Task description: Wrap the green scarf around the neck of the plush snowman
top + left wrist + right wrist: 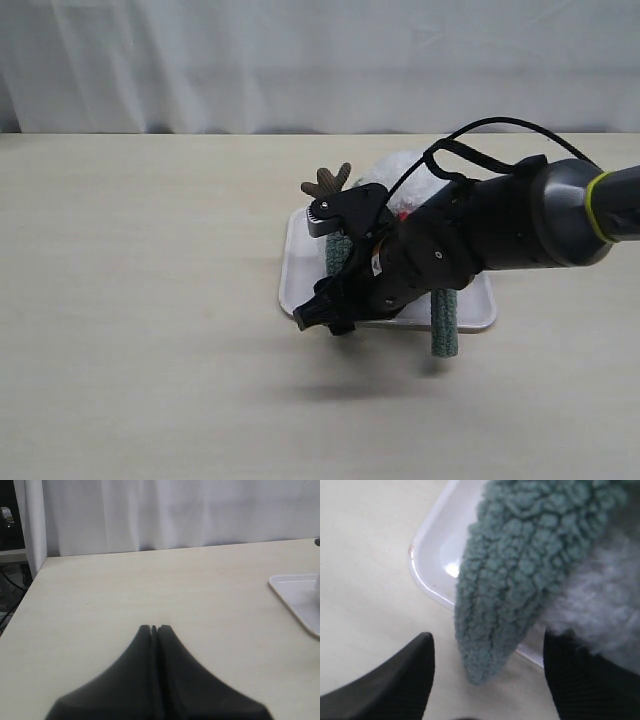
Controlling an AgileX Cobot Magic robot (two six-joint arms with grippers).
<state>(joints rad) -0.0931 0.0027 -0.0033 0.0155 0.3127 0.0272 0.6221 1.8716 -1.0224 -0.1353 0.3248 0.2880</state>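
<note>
The green scarf (443,320) lies across the white tray (296,262). One end hangs over the tray's front edge, and another stretch (338,252) shows under my right arm. The plush snowman (402,168) lies on the tray, mostly hidden by that arm, with a brown twig arm (328,182) sticking out. My right gripper (487,637) is open. The scarf's rounded end (505,595) lies between its fingers, untouched by either, and the snowman's white fluff (612,605) is beside one finger. The neck is hidden. My left gripper (155,628) is shut over bare table, holding nothing.
The tray's rim (432,547) passes under the scarf near its tip. A tray corner (295,590) shows at the edge of the left wrist view. A white curtain (300,60) hangs behind the pale wooden table (140,300).
</note>
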